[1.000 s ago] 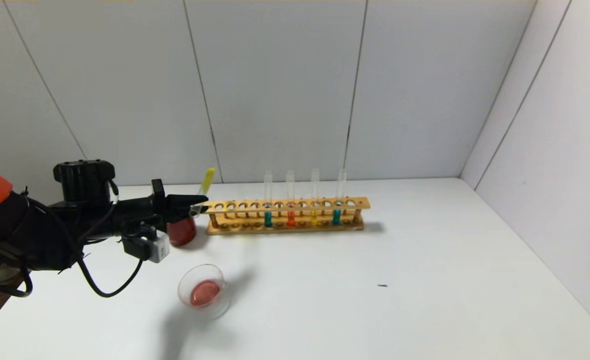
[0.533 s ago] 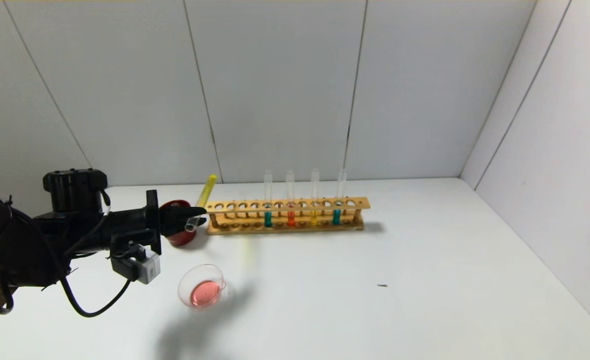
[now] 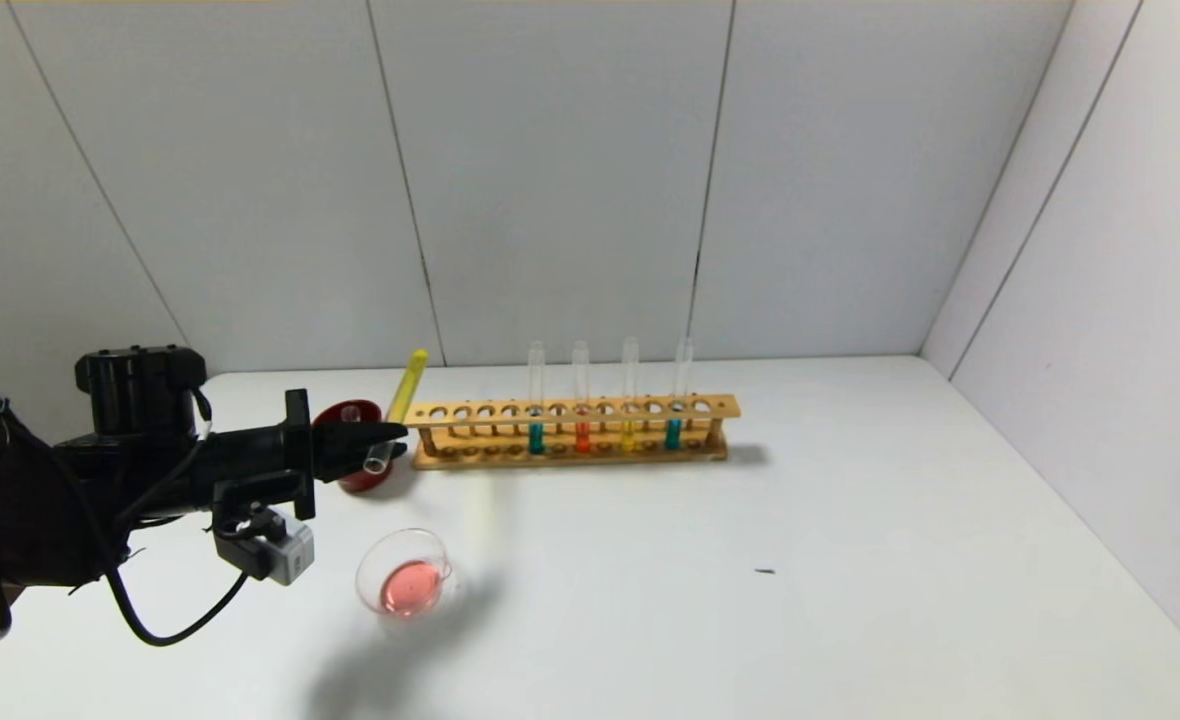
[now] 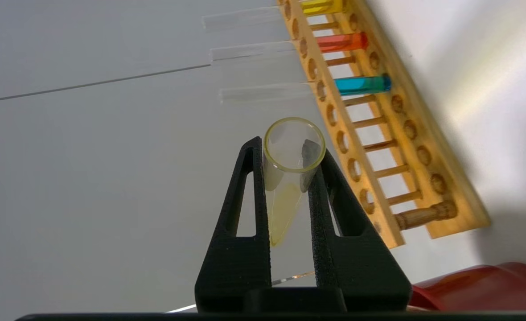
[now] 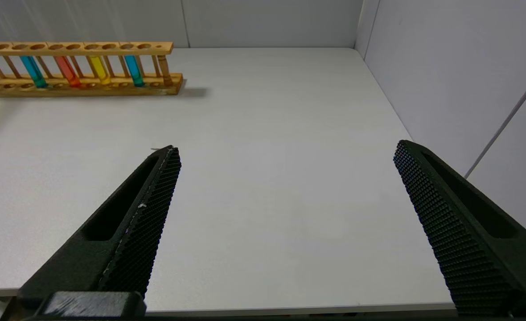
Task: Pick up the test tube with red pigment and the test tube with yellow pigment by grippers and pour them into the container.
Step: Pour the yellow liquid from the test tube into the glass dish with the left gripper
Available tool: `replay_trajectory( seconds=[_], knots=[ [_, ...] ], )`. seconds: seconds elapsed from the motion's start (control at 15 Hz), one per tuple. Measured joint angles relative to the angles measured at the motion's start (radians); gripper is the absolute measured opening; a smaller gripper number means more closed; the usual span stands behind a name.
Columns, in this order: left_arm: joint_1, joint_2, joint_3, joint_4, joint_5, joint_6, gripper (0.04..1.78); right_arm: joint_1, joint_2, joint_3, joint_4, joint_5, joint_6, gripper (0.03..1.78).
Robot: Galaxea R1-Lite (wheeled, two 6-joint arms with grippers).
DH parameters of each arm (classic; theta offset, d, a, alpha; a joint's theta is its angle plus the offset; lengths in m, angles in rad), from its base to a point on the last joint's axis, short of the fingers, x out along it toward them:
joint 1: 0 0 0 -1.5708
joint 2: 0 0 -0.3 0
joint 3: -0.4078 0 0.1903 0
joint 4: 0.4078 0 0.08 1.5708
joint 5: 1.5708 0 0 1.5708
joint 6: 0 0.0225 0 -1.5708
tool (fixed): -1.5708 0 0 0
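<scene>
My left gripper [image 3: 382, 440] is shut on the test tube with yellow pigment [image 3: 402, 395], held above the table. The tube is tilted, round yellow end up and open mouth down. In the left wrist view the gripper [image 4: 289, 149] pinches the tube [image 4: 285, 196] just under its rim, and yellow liquid lies along the glass. The container [image 3: 405, 582], a clear dish holding pink-red liquid, sits on the table in front of the tube's mouth. An orange-red tube [image 3: 581, 432] stands in the rack. My right gripper [image 5: 287, 147] is open and empty over the table's near right edge.
A wooden rack [image 3: 650, 408] at the back holds two teal tubes, the orange-red tube and a second yellow tube [image 3: 629, 430]. A dark red cup [image 3: 355, 472] stands right behind my left gripper, beside the rack's left end. White walls close the back and right.
My left arm has drawn back a little with the yellow tube. The tube's mouth is nearer to me now. The red cup shows more.
</scene>
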Motion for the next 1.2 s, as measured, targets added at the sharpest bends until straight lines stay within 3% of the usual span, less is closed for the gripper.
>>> replay_trajectory(
  seconds=[1.2],
  knots=[
    [0.014, -0.005, 0.066, -0.002, 0.049, 0.115, 0.31, 0.000, 0.000, 0.000, 0.000, 0.000, 0.000, 1.75]
  ],
)
